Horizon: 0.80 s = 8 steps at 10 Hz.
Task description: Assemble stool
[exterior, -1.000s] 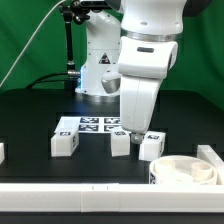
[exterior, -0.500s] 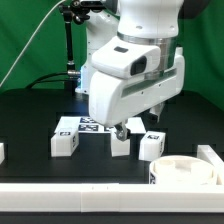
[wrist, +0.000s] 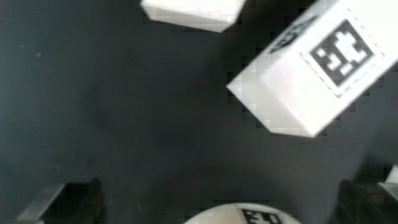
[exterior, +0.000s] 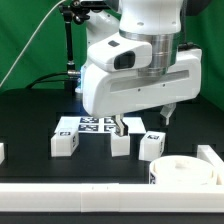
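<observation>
In the exterior view the claw [exterior: 142,121] hung low over the table [exterior: 30,120], its fingers [exterior: 117,125] spread wide apart and holding nothing. Three legs stood in a row. Taking the middle leg [exterior: 121,144] as the dial's centre, one finger hung at 12 o'clock just above it. A second leg [exterior: 65,142] stood at 9 o'clock and a third leg [exterior: 151,146] at 3 o'clock. The seat [exterior: 186,170] lay at 4 o'clock near the rail [exterior: 60,195], and the marker board [exterior: 92,123] at 10 o'clock.

In the wrist view the fingers stood far apart with a round, tagged white part partly showing between them. A tagged leg [wrist: 311,75] lay tilted, clear of both fingers. A cropped leg [wrist: 192,12] showed near it.
</observation>
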Tool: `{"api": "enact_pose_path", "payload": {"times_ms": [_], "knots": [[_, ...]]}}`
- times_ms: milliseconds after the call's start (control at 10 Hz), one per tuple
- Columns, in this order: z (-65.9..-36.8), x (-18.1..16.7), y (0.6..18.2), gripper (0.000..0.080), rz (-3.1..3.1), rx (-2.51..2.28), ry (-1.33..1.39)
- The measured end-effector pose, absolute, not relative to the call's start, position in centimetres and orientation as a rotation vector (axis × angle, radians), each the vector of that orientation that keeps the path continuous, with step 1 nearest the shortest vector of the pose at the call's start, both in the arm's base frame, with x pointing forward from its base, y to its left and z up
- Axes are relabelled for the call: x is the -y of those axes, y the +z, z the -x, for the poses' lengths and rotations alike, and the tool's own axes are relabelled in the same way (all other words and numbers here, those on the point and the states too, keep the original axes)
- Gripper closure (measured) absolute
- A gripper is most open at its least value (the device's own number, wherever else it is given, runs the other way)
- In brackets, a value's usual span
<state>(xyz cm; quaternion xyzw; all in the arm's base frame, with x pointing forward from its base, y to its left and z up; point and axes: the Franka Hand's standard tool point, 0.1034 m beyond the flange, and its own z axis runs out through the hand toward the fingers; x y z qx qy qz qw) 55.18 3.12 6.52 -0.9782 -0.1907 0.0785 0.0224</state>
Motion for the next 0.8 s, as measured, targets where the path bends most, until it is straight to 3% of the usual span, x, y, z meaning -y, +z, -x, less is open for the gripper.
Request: {"api": "enact_pose_path", "payload": {"times_ms": [200, 300, 400, 800], "knots": [[-55.2, -2.8, 6.4, 0.0151, 3.09, 0.241, 0.239], [-54.8, -2.5, 5.8, 0.0151, 3.109, 0.016, 0.227], [-52.5, -3.1, 4.3, 0.0151, 3.103, -0.175, 0.307], [-52.3, -4.3, 4.1, 0.0151, 3.045, -0.514, 0.323]]}}
